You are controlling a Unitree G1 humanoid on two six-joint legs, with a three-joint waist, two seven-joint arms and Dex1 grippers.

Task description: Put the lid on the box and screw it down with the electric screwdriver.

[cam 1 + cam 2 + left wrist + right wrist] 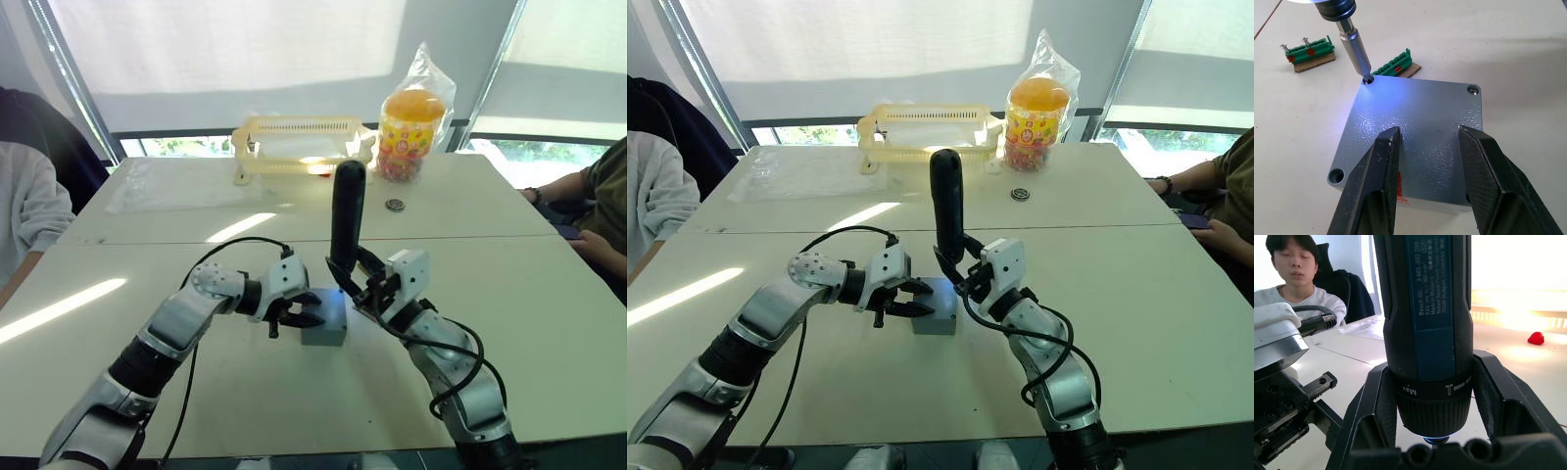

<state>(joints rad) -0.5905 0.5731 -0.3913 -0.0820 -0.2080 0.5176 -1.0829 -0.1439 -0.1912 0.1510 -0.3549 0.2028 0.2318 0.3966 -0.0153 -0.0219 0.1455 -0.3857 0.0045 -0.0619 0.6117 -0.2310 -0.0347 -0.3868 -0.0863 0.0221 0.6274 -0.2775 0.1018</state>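
The grey box (325, 328) sits mid-table with the lid (1415, 132) lying flat on it. The black electric screwdriver (347, 220) stands upright, its light on. Its metal bit (1354, 46) is set in the lid's far corner hole. My right gripper (358, 284) is shut on the electric screwdriver's lower body (1427, 333). My left gripper (1429, 134) is open at the box's left side, with its fingers (1376, 176) over the lid's left edge. A screw (1473, 90) sits in another corner, and one corner hole (1336, 174) is empty.
Two green screw strips (1308, 50) (1396, 63) lie just to the right of the box. A yellow basket (299, 142), a bagged snack jar (411, 122) and a small round object (395, 205) are at the far side. A person's sleeve (24, 211) is at the left edge, and another person's arm (588, 196) at the right.
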